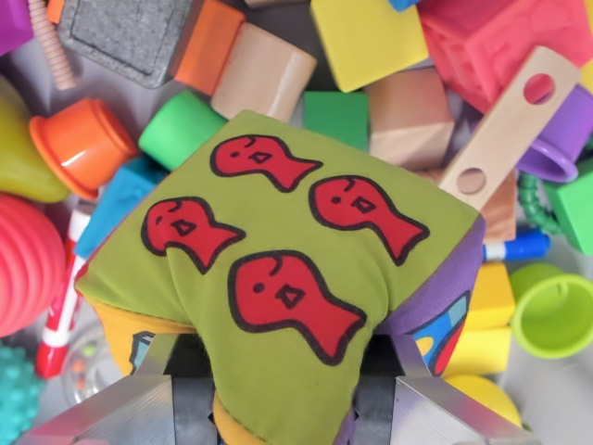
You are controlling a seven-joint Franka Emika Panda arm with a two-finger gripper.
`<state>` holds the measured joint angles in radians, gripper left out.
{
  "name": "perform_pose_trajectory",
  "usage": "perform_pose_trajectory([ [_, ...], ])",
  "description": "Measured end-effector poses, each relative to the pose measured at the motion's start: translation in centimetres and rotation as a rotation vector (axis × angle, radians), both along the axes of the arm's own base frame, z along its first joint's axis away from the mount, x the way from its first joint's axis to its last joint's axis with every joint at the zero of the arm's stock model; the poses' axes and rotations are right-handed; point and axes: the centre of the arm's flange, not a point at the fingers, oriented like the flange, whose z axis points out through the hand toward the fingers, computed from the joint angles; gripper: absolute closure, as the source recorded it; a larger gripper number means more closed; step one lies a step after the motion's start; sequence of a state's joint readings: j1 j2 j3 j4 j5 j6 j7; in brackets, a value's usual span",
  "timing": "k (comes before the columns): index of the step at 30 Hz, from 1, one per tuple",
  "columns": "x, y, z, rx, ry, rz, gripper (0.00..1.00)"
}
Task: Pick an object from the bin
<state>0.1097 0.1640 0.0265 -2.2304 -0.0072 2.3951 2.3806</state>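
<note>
One soft cloth cube (pixel 287 278) with red fish sits pinched between the gripper (pixel 283 389) fingers — grasp apparently made, with lifting it clear of the crowded bin's toys left.

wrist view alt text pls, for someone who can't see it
A soft green fabric cube printed with four red fish is pinched between the gripper fingers, filling the frame. Beneath it lies a bin crowded with colourful toy blocks and cups.
</note>
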Motion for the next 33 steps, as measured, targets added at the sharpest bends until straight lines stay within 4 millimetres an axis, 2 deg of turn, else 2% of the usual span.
perform_pose_trajectory([
  [33, 0.1, 0.0, 13.6, -0.001, -0.002, -0.002, 1.0],
])
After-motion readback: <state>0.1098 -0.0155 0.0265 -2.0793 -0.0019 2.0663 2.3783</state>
